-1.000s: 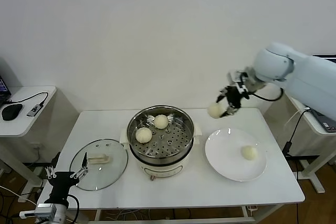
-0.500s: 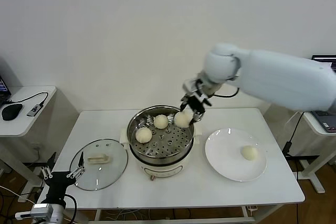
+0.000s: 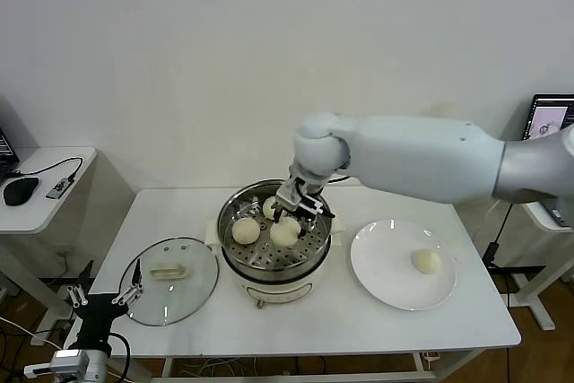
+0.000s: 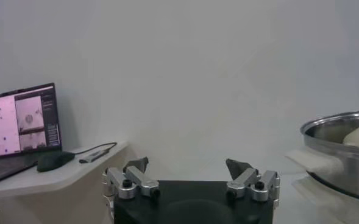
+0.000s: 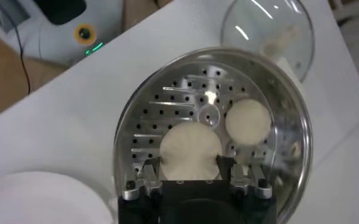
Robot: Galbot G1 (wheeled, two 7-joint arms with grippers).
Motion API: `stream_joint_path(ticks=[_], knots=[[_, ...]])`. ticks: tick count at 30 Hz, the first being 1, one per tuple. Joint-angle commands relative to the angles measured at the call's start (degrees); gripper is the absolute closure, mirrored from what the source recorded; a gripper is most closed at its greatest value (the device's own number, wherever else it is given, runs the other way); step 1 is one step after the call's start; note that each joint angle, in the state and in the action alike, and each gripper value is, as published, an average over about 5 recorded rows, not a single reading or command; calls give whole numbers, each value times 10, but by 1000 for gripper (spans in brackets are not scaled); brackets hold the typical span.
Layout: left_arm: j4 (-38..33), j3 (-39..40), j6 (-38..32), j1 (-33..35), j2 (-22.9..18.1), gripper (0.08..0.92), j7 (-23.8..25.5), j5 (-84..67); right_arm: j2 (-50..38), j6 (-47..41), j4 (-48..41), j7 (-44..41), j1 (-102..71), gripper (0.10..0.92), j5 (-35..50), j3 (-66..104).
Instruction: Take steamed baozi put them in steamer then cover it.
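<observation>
My right gripper (image 3: 287, 221) reaches down into the steamer (image 3: 226, 253) and is shut on a steamed baozi (image 3: 285, 232), one finger pressed to each side of it. In the right wrist view that baozi (image 5: 190, 149) sits between the fingers of the right gripper (image 5: 190, 165), just over the perforated tray (image 5: 167, 103). Two more baozi (image 3: 246, 230) (image 3: 272, 206) lie in the steamer, and one baozi (image 3: 427, 261) is on the white plate (image 3: 386, 289). The glass cover (image 3: 193, 291) lies flat on the table, left of the steamer. My left gripper (image 3: 100, 298) hangs open and empty above the table's front left corner.
A side table with a mouse and cable (image 3: 22, 190) stands at the far left. In the left wrist view the left gripper (image 4: 187, 165) faces the wall, with the steamer off to the right, and a laptop (image 4: 21, 122) is beyond. The right arm's white body spans above the plate.
My right arm has swung left from above the plate's far side, carrying the baozi, and has lowered it into the steamer. The left gripper has shifted only slightly.
</observation>
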Motion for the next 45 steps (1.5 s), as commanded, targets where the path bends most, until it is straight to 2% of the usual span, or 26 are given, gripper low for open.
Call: stream_joint_path(ticks=[1, 22, 30, 36, 45], knots=[[0, -1, -1, 0, -1, 177, 0, 0, 33, 80, -14, 16, -26, 431, -61, -12], [1, -1, -2, -1, -2, 177, 0, 1, 43, 115, -39, 31, -55, 410, -63, -16], [2, 0, -2, -2, -1, 177, 0, 1, 33, 112, -40, 34, -41, 226, -45, -9], [-2, 0, -2, -4, 2, 177, 0, 2, -3, 62, -22, 22, -3, 203, -5, 8], [-1, 6, -2, -9, 11, 177, 1, 2, -138, -102, 5, -37, 49, 203, 15, 25]])
